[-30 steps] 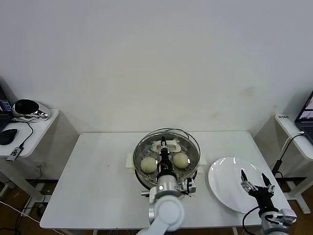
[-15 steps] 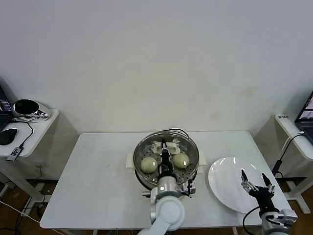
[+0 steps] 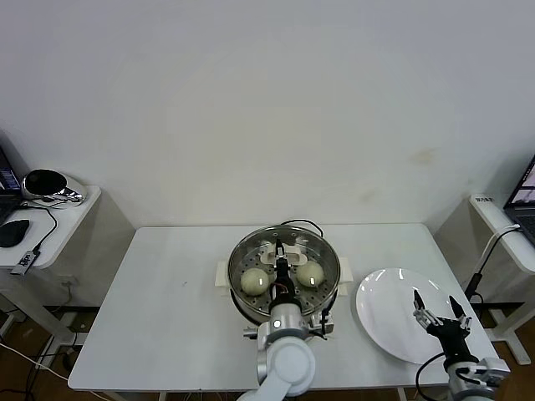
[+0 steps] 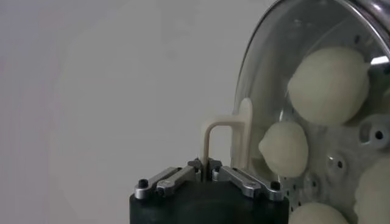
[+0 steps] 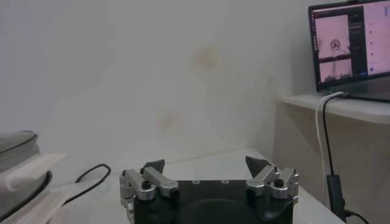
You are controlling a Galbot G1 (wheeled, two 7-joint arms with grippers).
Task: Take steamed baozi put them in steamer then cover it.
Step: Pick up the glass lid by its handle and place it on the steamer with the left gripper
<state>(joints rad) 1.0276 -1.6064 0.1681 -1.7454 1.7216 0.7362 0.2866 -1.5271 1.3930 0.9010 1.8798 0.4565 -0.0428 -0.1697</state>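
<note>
Four baozi (image 4: 328, 85) in steamer (image 3: 284, 269), cover (image 4: 268, 91) on, plate (image 3: 389, 313) beside.

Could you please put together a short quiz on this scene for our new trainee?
1. True or false: the white plate holds a baozi.
2. What is the left gripper shut on?
   A. a bun
   B. the handle of the cover
   C. the plate
3. Fill in: the right gripper hovers over the ___ with its fingers apart.

Key:
1. False; the plate is bare, and the buns lie in the steamer under the glass.
2. B
3. plate
</note>
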